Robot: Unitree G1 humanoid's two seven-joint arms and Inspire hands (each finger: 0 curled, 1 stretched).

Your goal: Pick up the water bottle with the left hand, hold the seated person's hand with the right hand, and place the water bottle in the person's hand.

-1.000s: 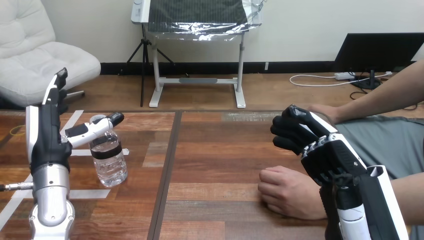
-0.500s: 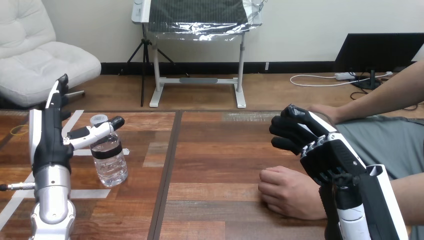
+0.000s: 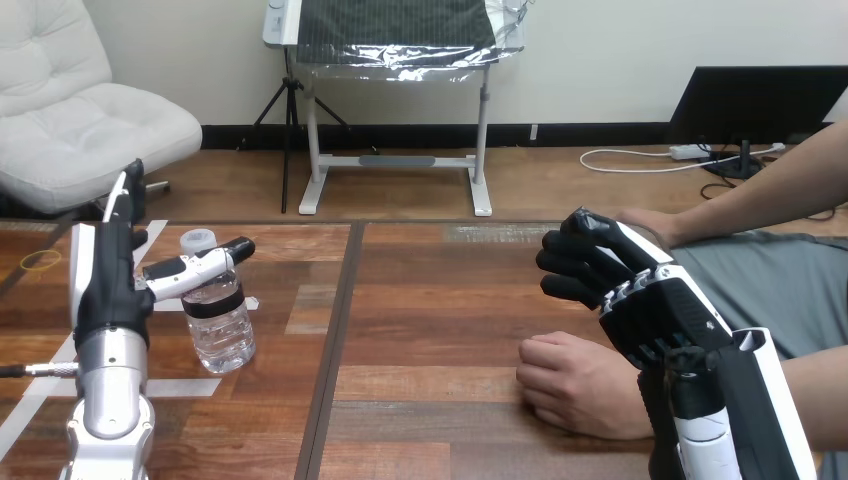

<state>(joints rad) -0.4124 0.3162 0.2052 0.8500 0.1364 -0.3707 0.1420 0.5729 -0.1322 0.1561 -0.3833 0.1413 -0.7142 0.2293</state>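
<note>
Left hand, lower left, is held open beside the bottle for gripping; right hand is curled empty above person's hand.

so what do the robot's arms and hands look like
The left hand is black with white shells and black-and-white jointed fingers, on a rounded silver forearm. The right hand matches: black, with white shells along its back.
</note>
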